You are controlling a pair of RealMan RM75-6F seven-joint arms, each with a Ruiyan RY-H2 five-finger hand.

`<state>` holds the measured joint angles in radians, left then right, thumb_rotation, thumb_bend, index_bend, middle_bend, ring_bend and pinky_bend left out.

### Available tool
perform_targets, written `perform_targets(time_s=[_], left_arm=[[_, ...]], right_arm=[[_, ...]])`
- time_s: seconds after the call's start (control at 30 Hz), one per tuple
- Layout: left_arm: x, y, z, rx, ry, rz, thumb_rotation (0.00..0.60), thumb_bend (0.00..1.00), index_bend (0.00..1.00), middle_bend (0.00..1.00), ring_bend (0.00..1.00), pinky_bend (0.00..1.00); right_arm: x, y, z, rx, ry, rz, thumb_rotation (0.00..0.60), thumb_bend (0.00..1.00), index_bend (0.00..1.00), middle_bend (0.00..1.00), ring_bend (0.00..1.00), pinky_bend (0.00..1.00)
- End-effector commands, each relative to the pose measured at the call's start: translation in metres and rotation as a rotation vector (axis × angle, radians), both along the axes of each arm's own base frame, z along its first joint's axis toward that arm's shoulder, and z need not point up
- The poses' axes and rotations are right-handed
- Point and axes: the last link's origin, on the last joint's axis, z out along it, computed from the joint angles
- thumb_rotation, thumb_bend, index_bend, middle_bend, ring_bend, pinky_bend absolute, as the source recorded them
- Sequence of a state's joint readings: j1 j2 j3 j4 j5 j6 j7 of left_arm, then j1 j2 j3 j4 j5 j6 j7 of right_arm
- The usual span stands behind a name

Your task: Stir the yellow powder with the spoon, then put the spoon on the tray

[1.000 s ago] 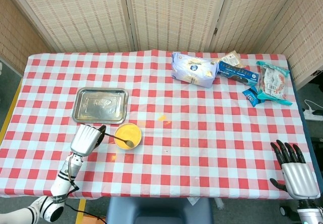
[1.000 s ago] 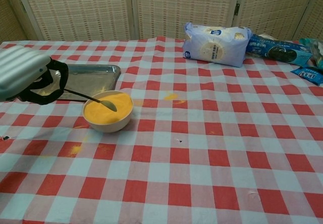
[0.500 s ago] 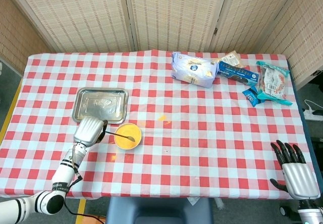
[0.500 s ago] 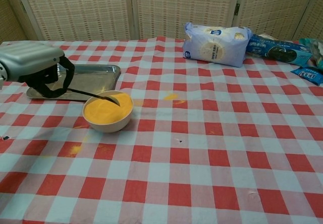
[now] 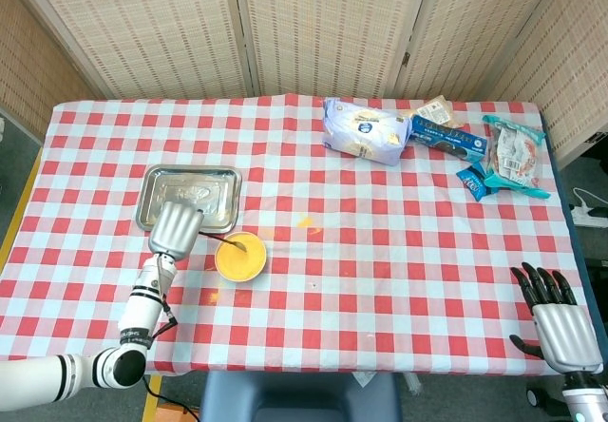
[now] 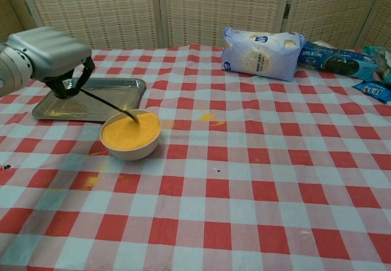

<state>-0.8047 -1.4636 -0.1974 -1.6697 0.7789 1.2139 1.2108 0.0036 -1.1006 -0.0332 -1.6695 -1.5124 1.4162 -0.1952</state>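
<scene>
the right hand (image 5: 562, 332) rests at the near edge of the bench (image 5: 399, 251), far to the right of the bowl (image 6: 130, 135), fingers apart and holding nothing. the bowl holds yellow powder (image 6: 130, 130). the spoon (image 6: 109, 104) slants down into the powder, its handle gripped by the fingers (image 6: 61, 88) of the left hand (image 6: 49, 54), which hangs just left of and behind the bowl. the tray (image 5: 188, 199) lies just beyond the bowl. snack packets (image 5: 432, 135) lie far behind the bowl, to its right.
</scene>
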Motion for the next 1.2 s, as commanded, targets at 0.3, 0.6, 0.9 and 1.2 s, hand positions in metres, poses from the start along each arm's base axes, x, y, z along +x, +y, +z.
perform_targets(time_s=[0.3, 0.6, 0.9, 1.2], left_arm=[[0.01, -0.011, -0.011, 0.021, 0.14, 0.001, 0.6, 1.0, 0.87, 1.0, 1.0, 1.0], [0.004, -0.013, -0.012, 0.006, 0.173, -0.004, 0.6, 0.99, 0.87, 1.0, 1.0, 1.0], [-0.005, -0.023, -0.002, -0.017, 0.21, 0.007, 0.6, 0.99, 0.87, 1.0, 1.0, 1.0], [-0.01, -0.04, 0.005, -0.055, 0.19, 0.009, 0.6, 0.98, 0.87, 1.0, 1.0, 1.0]], right_arm=[[0.001, 0.003, 0.007, -0.014, -0.013, 0.008, 0.6, 0.03, 0.0, 0.0, 0.0, 0.0], [0.001, 0.003, 0.006, -0.006, -0.014, 0.009, 0.6, 0.03, 0.0, 0.0, 0.0, 0.0], [0.004, 0.005, 0.006, -0.012, -0.014, 0.02, 0.6, 0.03, 0.0, 0.0, 0.0, 0.0], [0.006, 0.008, 0.006, -0.015, -0.014, 0.034, 0.6, 0.03, 0.0, 0.0, 0.0, 0.0]])
